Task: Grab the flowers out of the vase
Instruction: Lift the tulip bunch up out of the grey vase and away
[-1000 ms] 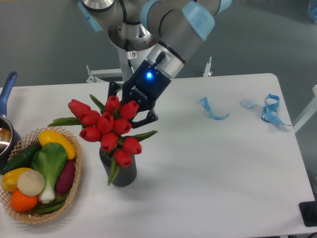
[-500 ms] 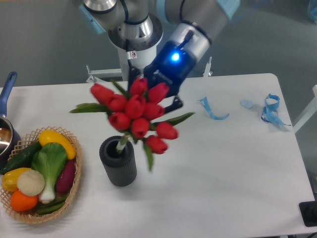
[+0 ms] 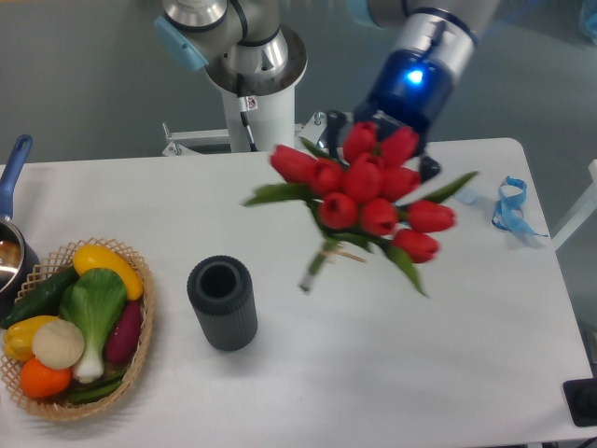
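Camera: flowers [image 3: 368, 196] held aloft up-right of the vase [image 3: 222, 303], stems slanting down-left, fully clear of its mouth; gripper [image 3: 373, 140] behind the buds (jaws hidden, grip state unreadable)

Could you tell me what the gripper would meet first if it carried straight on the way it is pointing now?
Probably nothing on the table: the gripper, holding the flowers, points forward and only slightly down, right of the vase. Depth is unclear.
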